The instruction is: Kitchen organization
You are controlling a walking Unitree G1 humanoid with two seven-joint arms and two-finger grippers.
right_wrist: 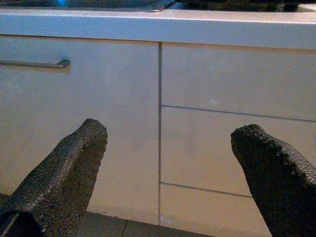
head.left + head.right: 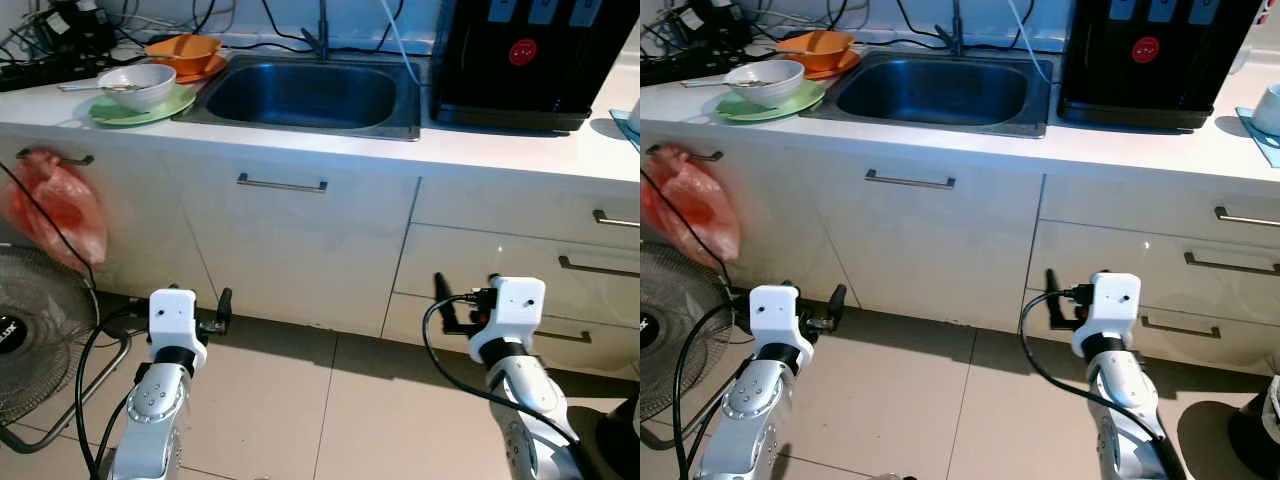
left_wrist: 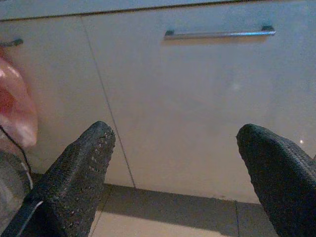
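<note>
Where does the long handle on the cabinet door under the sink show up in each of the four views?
Left eye view: handle left of centre, just below the sink.
Right eye view: handle left of centre, again under the sink.
Left wrist view: handle near the top, above the fingers.
Right wrist view: only its end at the left edge.
Shared landmark: the seams between the cabinet fronts.
</note>
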